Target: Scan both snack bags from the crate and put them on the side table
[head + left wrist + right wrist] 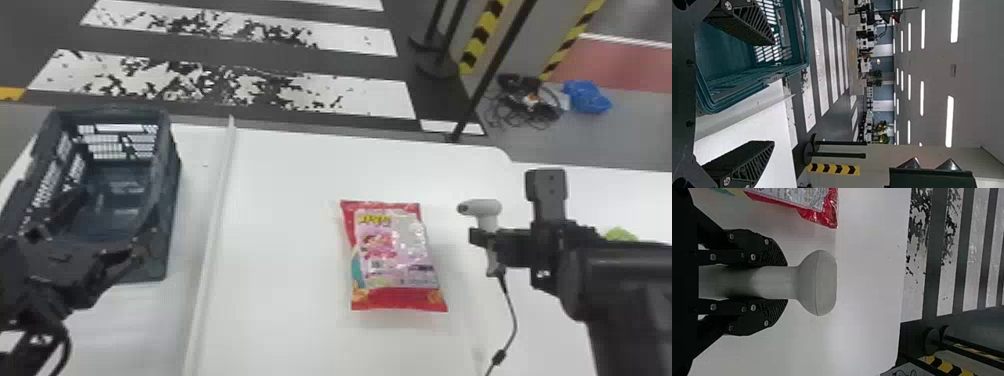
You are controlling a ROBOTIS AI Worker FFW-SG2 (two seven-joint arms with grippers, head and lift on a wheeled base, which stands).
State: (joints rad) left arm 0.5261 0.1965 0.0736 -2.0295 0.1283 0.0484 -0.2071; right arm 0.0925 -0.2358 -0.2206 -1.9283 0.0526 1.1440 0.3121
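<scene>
Clasping scanner (817, 282) by handle, nose free for reading: right pincer (783, 282). Snack bag (395, 255): flat between pincers, likely for scanning. Left pincer (774, 92): wide-open, empty, near crate (167, 220).

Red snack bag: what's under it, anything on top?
White table all around the red snack bag, nothing lying on top. The patch directly beneath is covered, can't tell more.

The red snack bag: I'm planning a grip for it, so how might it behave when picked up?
The snack bag would probably sag or crumple at its ends, which look like thin, creased film. Its glossy, highlight-catching surface suggests it could be somewhat slippery. It seems unlikely to roll, as it lies on its broad face.
</scene>
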